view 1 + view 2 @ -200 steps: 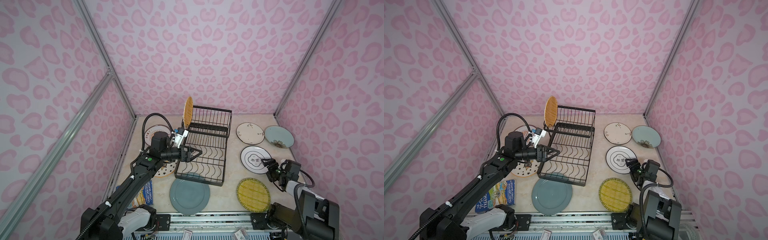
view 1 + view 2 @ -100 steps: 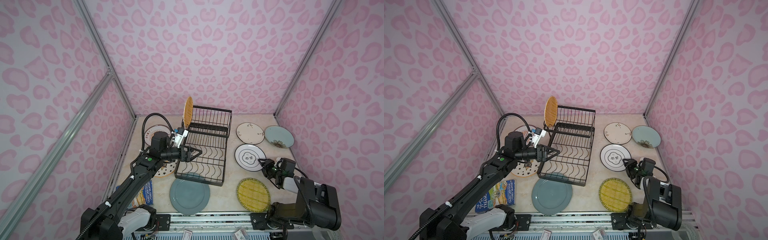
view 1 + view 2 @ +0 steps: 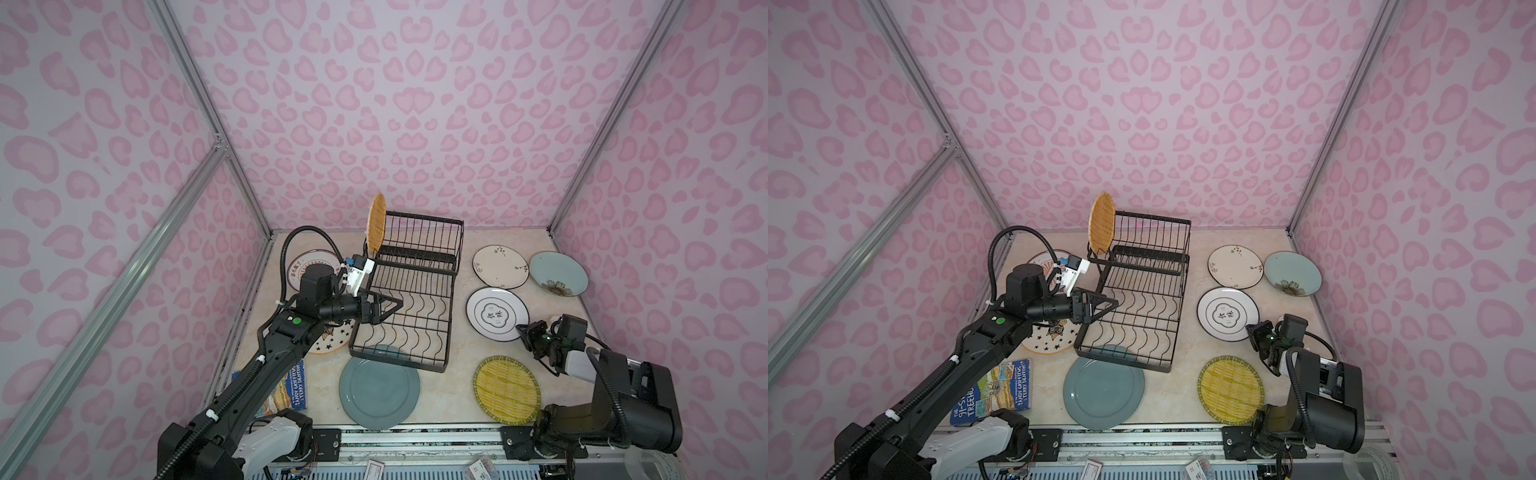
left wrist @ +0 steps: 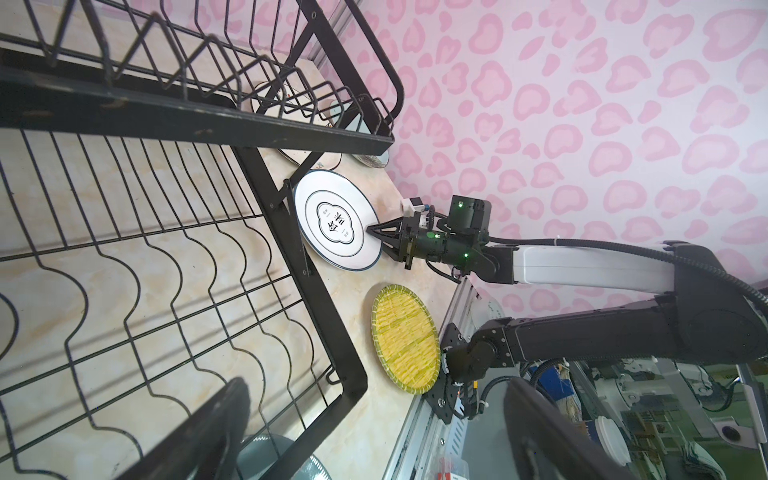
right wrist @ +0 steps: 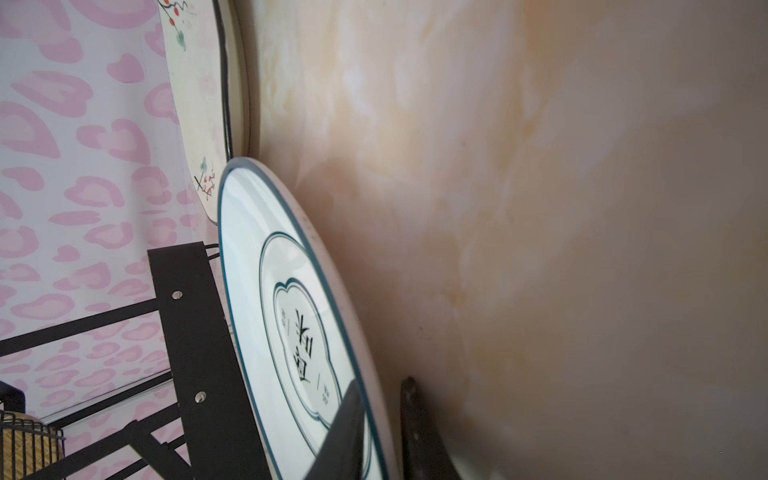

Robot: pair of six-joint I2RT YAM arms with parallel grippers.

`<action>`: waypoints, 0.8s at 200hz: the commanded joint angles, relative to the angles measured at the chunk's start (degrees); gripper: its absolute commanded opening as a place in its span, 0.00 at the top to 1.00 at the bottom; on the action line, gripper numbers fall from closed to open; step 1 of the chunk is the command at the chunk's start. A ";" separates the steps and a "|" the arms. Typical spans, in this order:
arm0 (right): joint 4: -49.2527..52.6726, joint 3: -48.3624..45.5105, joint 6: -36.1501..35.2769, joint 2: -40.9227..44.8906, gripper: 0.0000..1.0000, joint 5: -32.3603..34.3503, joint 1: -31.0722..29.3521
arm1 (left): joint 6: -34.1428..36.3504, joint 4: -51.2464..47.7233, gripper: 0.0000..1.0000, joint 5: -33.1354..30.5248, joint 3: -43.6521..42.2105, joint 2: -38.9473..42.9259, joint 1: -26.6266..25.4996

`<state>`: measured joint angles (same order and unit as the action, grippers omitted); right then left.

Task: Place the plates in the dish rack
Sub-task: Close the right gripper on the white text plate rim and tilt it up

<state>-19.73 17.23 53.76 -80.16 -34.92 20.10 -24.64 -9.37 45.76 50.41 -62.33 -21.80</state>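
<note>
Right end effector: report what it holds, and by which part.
The right end effector pinches the round white plate with black rings by the rim nearest that arm, clamped from above and below.

The right pincer (image 3: pixel 520 329) has narrowed from wide open onto the rim of the ringed white plate (image 3: pixel 497 314), one finger (image 5: pixel 345 424) above, one below. The plate has slid slightly toward the tabletop's left edge, and its gripped edge now tilts up off the tabletop (image 3: pixel 453 374).
</note>
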 commanded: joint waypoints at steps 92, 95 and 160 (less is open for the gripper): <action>12.97 2.92 -3.22 9.92 1.00 2.92 -0.80 | -9.99 3.08 0.03 -11.02 -0.56 1.27 0.01; 13.64 3.11 -3.44 10.32 1.00 2.92 -0.84 | -10.39 3.05 0.03 -11.19 -0.50 1.44 0.01; 15.37 6.23 -4.19 11.75 1.00 0.44 -0.59 | -19.78 5.10 0.03 -14.65 0.17 2.93 -0.77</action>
<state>-3.92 22.57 50.37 -67.88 -32.71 19.49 -39.48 -7.68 32.97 50.26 -59.66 -22.04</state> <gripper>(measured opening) 0.056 0.972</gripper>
